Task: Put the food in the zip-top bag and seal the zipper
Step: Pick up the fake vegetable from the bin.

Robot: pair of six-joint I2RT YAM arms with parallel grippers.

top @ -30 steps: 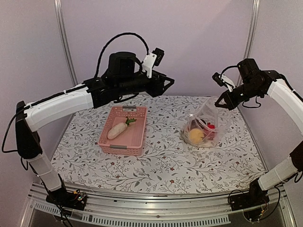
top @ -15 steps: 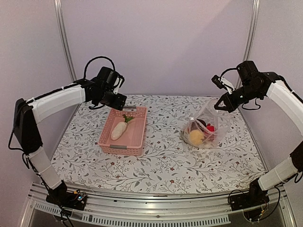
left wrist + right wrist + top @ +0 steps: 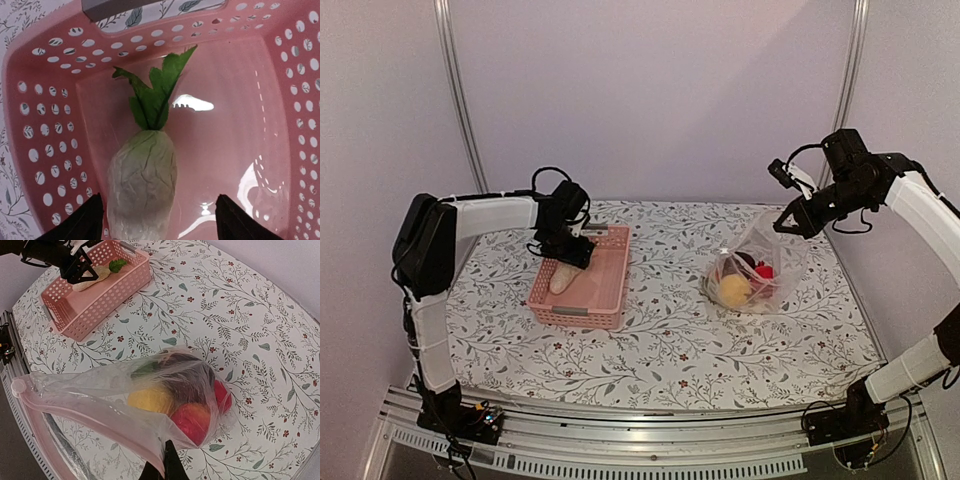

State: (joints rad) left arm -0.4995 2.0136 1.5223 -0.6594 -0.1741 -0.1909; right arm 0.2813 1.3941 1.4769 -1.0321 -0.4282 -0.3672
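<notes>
Fingers [image 3: 86,226] of the left arm are spread wide, one on each side of the white radish [image 3: 142,190], inside the pink basket [image 3: 45,150]. The left one stands just beside the radish and the right one is well clear of it. A second ago this arm was high up, to the right of the far end of the basket. Half a second ago it hung over the far-left rim, and now it has dropped down into the basket. The radish lies where it did, leaves pointing to the far end. From above only its leafy end is now hidden under the left arm's fingers [image 3: 570,252].

On the right of the table [image 3: 670,350], the clear bag [image 3: 760,250] sits in the same spot. It holds a yellow piece [image 3: 733,288], red pieces [image 3: 765,270] and a dark piece [image 3: 185,380]. The right arm's fingers [image 3: 170,467] are pressed together, pinching the bag at its upper edge and holding it up. That arm has barely shifted. The zipper [image 3: 85,417] runs along the mouth as a pinkish strip, and the mouth is not sealed.
</notes>
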